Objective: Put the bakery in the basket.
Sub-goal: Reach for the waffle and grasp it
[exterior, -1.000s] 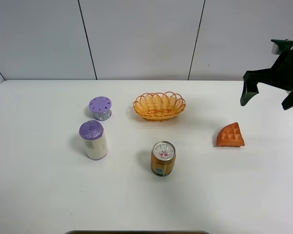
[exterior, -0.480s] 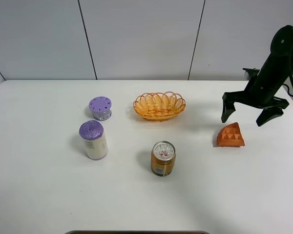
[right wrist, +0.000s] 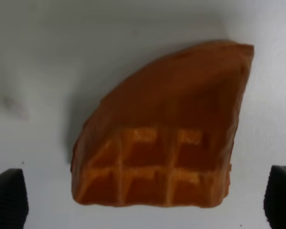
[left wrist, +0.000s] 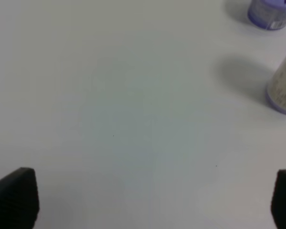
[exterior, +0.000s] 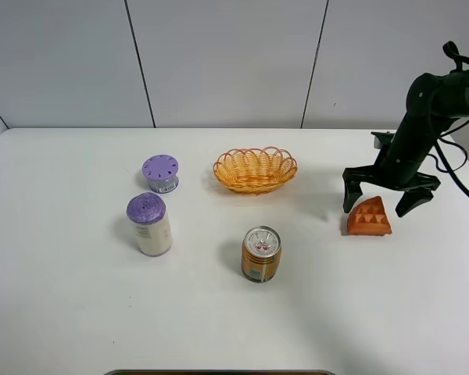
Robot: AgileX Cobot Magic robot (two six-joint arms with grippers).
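The left pincer (left wrist: 150, 198) is hanging spread over the worktop (left wrist: 133, 95). Near the right edge, the waffle (exterior: 368, 218) is lying between the fingers of the right pincer (exterior: 377, 205), which is gaping wide, seemingly not touching it. The basket (exterior: 255, 169) is sitting toward the far edge.

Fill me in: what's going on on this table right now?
The right gripper is open and down around the waffle piece, one finger on each side, not closed on it. The waffle piece lies on the table, to the right of the basket, which has nothing in it. The left gripper is open over bare table near two purple-lidded jars and holds nothing. A can stands in front of the basket.
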